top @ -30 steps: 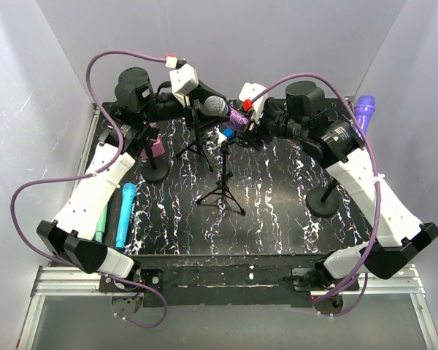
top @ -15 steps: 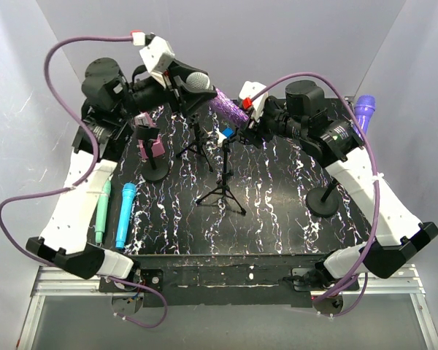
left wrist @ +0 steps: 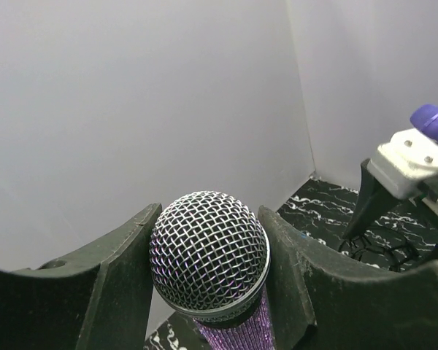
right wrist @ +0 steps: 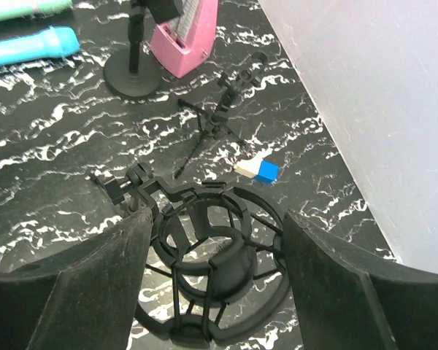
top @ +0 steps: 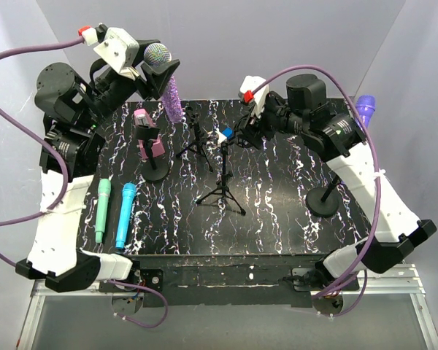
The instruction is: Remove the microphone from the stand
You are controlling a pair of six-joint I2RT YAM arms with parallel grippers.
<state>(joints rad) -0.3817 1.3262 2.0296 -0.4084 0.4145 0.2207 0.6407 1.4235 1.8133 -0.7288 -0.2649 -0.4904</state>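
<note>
L end effector (top: 155,71) is clenched on the purple mic (left wrist: 209,251), mesh head up btwn its fingers, handle hanging down. Mic sits high over the desk (top: 277,219) at back-left, close to the back wall (top: 277,36), well apart from the tripod stand (top: 220,191). L arm is reared up, wrist tipped back. R arm reaches in from the right; R end effector (right wrist: 215,248) is opening around the stand's black shock mount (right wrist: 212,266). Open room front-centre. Pink metronome (top: 147,135) stands behind a black stand with a round base; green mic (top: 101,211) and blue mic (top: 124,215) lie near the left edge.
</note>
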